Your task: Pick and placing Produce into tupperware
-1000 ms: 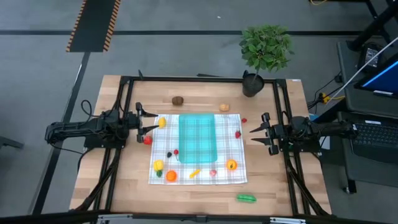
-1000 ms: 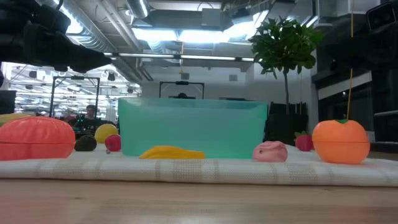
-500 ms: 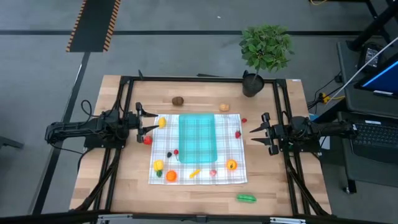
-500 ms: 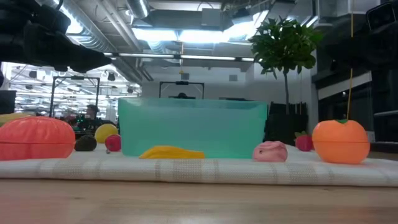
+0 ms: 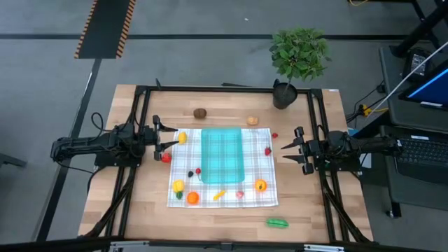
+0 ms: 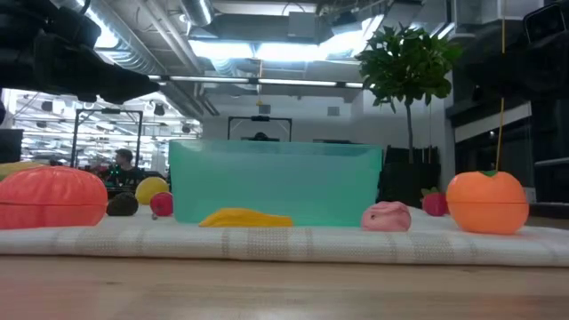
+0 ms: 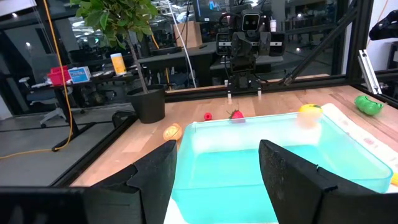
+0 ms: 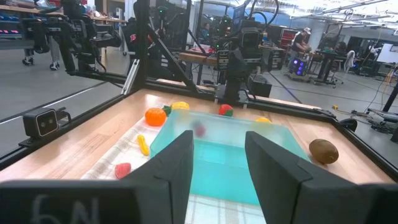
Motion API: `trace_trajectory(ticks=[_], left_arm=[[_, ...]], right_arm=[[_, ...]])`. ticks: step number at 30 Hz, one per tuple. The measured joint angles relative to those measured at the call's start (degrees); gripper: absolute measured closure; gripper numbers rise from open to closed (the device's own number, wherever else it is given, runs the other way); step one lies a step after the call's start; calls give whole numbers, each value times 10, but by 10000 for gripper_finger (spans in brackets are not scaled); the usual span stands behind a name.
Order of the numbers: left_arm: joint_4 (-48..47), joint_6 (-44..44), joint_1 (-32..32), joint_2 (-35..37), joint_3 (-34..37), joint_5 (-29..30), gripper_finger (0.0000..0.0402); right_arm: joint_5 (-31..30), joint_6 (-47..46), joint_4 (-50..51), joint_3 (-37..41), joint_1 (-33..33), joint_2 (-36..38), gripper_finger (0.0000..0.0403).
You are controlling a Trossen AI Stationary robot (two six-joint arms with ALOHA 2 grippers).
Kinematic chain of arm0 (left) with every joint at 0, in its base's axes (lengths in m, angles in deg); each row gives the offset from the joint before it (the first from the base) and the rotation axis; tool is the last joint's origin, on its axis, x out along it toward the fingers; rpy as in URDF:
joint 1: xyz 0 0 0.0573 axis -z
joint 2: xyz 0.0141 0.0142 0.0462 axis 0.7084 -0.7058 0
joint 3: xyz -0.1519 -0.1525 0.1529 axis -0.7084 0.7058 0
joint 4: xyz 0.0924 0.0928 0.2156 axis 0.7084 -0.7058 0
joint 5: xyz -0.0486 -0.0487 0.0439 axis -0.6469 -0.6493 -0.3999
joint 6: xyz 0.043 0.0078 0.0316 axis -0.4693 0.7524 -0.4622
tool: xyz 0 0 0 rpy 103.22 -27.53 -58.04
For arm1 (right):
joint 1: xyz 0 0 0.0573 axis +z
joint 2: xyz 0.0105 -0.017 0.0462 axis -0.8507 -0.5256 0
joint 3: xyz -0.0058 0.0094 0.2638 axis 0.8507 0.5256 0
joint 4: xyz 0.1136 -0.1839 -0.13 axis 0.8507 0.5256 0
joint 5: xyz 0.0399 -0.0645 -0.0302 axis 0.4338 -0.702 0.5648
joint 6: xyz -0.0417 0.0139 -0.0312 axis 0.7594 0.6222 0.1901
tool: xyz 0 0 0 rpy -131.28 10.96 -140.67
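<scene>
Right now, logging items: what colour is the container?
Translucent teal tupperware; clearest in the high view.

Hidden, cropped or too small to name

In the low view the tupperware point(image 6: 276, 182) hides whatever lies behind its teal wall, and an orange-red toy point(image 6: 52, 197) is cut off by the picture's edge (so is the yellow piece point(image 6: 18, 167) peeking over it). Both grippers appear in that view. From above, the small produce on the checked cloth point(image 5: 260, 198) is too tiny to name by kind. In the left wrist view a yellow piece point(image 7: 310, 112) shows only blurred through the container's rim.
</scene>
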Motion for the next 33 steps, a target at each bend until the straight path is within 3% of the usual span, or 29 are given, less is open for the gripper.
trace_trajectory(ticks=[11, 18, 28, 33], left_arm=[[0, -2, 0, 0, 0, 0, 182], [1, -118, 0, 0, 0, 13, 182], [2, -131, 0, 0, 0, 14, 182], [3, -131, 0, 0, 0, 14, 182]], right_arm=[[0, 0, -2, 0, 0, 0, 253], [-5, 0, -8, 0, 0, 0, 253], [-19, -3, -13, 0, 0, 0, 253], [-19, -46, -13, 0, 0, 0, 253]])
